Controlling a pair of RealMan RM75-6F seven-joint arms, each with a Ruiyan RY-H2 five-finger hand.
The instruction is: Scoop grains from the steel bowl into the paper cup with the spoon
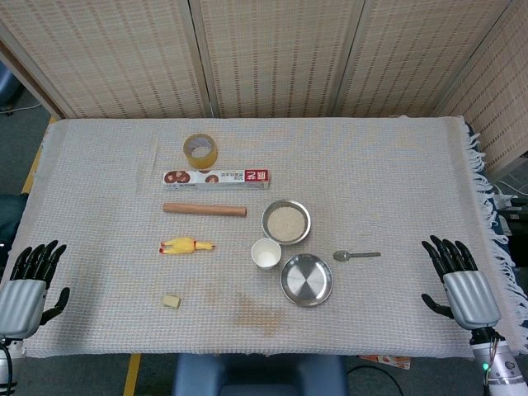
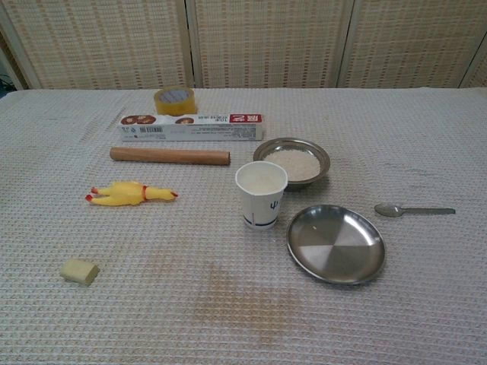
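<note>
A steel bowl [image 1: 286,221] [image 2: 292,161] filled with pale grains sits near the table's middle. Just in front of it and to its left stands a white paper cup [image 1: 266,253] [image 2: 261,194], upright. A metal spoon [image 1: 355,256] [image 2: 413,210] lies flat on the cloth to the right of the bowl, its scoop end pointing left. My left hand [image 1: 27,285] hovers over the table's left front edge, fingers apart, holding nothing. My right hand [image 1: 458,279] hovers over the right front edge, also with spread fingers and nothing in it. Neither hand shows in the chest view.
An empty steel plate [image 1: 306,280] [image 2: 335,243] lies in front of the bowl. To the left are a wooden rolling pin [image 1: 204,209], a long box [image 1: 216,177], a tape roll [image 1: 200,151], a yellow rubber chicken [image 1: 186,246] and a small yellow block [image 1: 171,301].
</note>
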